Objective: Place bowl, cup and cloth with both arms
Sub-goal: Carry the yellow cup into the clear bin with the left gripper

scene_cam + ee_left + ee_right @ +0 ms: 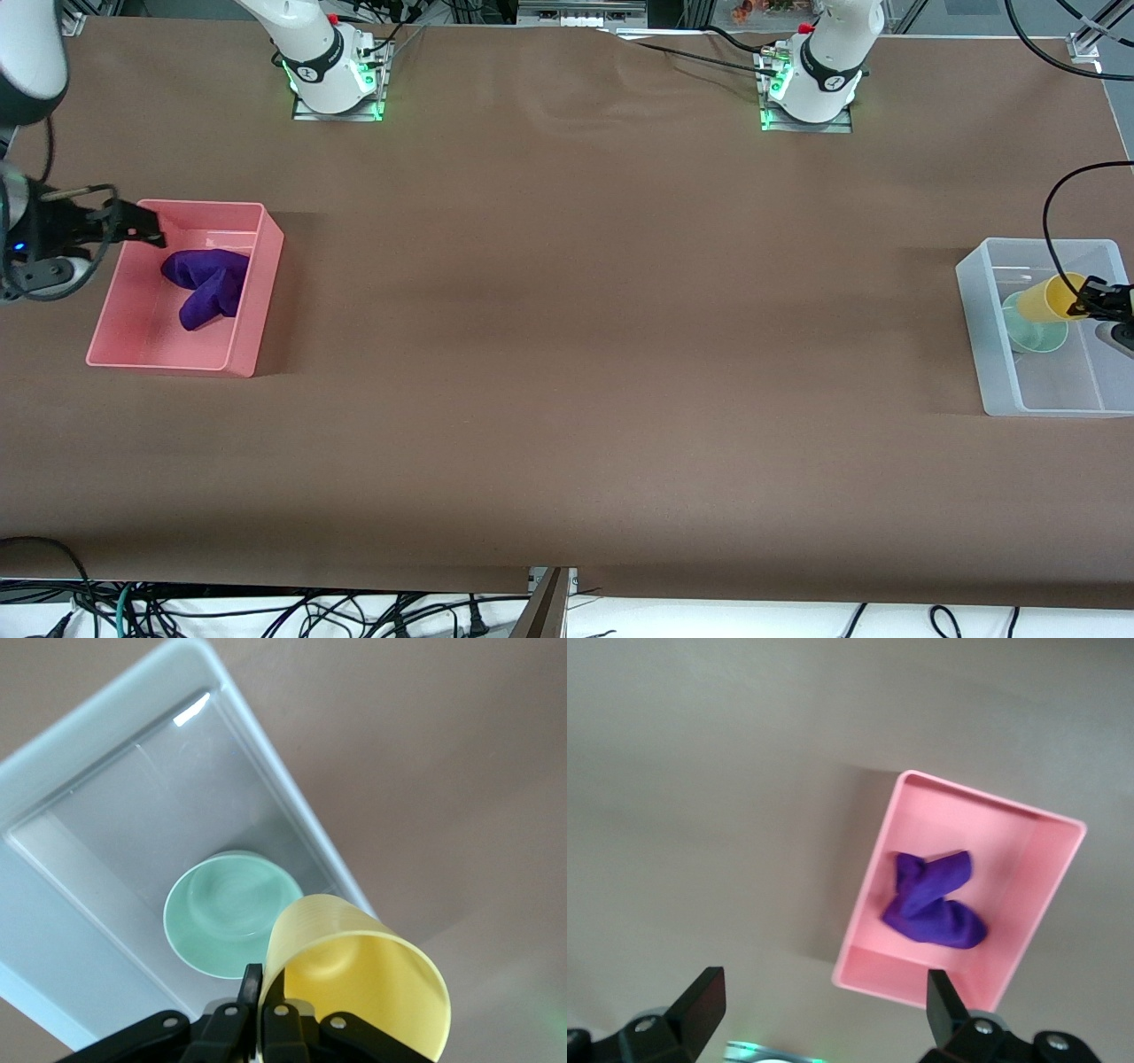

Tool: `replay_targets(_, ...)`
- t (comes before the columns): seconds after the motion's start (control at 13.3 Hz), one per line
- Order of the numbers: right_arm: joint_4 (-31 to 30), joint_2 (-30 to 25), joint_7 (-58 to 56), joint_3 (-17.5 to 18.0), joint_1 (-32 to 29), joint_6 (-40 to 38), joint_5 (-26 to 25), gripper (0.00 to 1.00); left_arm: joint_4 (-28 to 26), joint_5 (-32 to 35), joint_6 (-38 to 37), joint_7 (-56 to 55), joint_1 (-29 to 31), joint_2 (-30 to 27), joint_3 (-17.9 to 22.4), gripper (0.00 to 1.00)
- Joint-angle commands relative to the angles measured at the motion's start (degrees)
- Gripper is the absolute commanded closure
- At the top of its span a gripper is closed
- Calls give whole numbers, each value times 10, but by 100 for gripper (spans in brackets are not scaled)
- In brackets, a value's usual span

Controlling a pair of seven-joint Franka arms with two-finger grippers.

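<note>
We see the left arm reaching out to its own end of the bench, where most of it runs off the picture's edge; only its white base, its black cable and the left gripper (1091, 299) show. The gripper hangs over the clear bin (983, 337) near that end, its jaws pinching the rim of the yellow cup (1047, 298), which is tilted on its side in the air with its mouth turned toward the wrist camera. The left wrist view shows one finger (251, 992) outside the cup wall and the other inside it. Directly under the cup, the green bowl (1028, 330) stands upright on the bin's floor, beside the wall that faces the bench's middle; the cup covers part of its rim.

The right arm stretches toward its own end of the bench, its upper links cut off at the corner of the picture. The right gripper (149, 229) hovers over the pink bin's (239, 354) corner nearest the robots' edge, jaws spread wide and holding nothing. The purple cloth (209, 283) lies crumpled inside the pink bin, against the wall that faces the bench's middle. In the right wrist view we see the two fingertips (702, 1003) and the pink bin with the cloth in it.
</note>
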Motion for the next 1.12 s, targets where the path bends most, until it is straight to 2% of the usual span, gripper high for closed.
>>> replay_targets(0.0,34,11,35,15,-8,-23,4,0,-3,16,29,38,26,18,-5,100)
replay_targets(0.07,34,5,36,15,-8,-18,2,0,-3,16,43,42,28,21,-5,66)
replay_targets(0.15,35,0,36,15,-9,-14,1,0,-3,16,47,43,28,21,-5,12)
replay_targets(0.22,34,-9,34,13,-9,-13,2,0,0,17,44,49,26,15,-5,0)
replay_targets(0.38,35,-15,35,12,-10,-10,4,0,0,16,29,58,19,-11,-13,0)
replay_targets(0.6,35,-17,43,13,-10,-5,1,0,7,14,-9,23,1,-49,-54,0)
replay_targets(1.05,37,-9,71,12,-7,-3,-2,0,24,5,-107,-219,-6,-122,-195,0)
